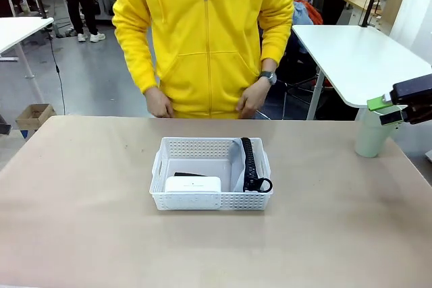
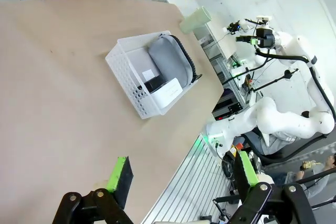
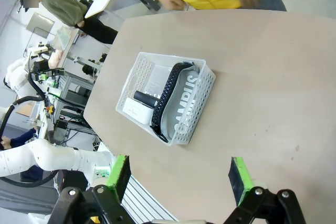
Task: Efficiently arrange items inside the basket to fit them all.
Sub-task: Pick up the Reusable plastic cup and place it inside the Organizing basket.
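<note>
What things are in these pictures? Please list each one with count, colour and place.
basket: one, white, middle of the table
pouch: one, grey with black zipper, in the basket, along its right side
box: one, white, in the basket, front left
cylinder: one, black, in the basket, beside the box
cup: one, pale green, on the table, far right
table: one, beige
person: one, yellow jacket, far side
left gripper: black, green pads, open, empty
right gripper: same, open, empty

a tan tabletop (image 1: 81, 187) fills the foreground. beyond it lies a grey floor (image 1: 94, 79), with one white table (image 1: 17, 32) at the left, another white table (image 1: 358, 59) at the right, and a small cardboard box (image 1: 34, 116) on the floor.
</note>
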`<state>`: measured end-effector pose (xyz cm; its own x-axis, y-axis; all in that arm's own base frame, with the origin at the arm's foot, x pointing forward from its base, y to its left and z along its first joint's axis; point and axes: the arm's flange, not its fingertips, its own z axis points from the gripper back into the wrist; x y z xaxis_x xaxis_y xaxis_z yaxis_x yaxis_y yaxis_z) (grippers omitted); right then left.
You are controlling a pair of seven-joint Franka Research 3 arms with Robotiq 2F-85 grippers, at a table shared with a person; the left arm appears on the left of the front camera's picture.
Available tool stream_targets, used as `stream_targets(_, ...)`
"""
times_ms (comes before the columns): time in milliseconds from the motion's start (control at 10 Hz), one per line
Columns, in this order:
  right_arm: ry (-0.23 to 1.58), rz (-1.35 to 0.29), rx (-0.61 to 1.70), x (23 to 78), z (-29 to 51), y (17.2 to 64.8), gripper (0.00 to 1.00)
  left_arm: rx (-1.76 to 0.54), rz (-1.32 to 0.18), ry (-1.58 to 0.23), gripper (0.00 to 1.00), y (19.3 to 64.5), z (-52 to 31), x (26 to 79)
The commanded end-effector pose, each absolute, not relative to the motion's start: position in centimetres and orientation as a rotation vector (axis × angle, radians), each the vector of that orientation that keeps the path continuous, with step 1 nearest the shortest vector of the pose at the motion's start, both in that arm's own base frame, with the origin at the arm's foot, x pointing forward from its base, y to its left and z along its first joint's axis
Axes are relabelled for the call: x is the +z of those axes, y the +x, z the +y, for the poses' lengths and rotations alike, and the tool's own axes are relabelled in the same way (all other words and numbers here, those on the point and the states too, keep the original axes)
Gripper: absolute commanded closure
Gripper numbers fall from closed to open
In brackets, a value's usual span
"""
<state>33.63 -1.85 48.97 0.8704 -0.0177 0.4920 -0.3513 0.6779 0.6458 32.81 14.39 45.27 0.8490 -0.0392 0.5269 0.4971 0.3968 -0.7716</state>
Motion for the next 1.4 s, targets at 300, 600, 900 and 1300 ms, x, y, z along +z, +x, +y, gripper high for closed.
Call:
stream_targets(300, 0.812, -0.492, 0.196, 49.0, -1.9, 33.6, 0.00, -0.357, -0.496, -1.135, 0.00, 32.7, 14.1, 45.2)
stream_targets(600, 0.742, -0.512, 0.208, 48.3, -5.1, 32.7, 0.00, -0.357, -0.496, -1.135, 0.00, 32.7, 14.1, 45.2)
stream_targets(900, 0.532, -0.620, 0.007, 46.6, -11.5, 31.4, 0.00, -0.357, -0.496, -1.135, 0.00, 32.7, 14.1, 45.2)
stream_targets(1300, 0.459, -0.612, -0.032, 45.2, -12.5, 31.9, 0.00, -0.357, -0.496, -1.135, 0.00, 32.7, 14.1, 45.2)
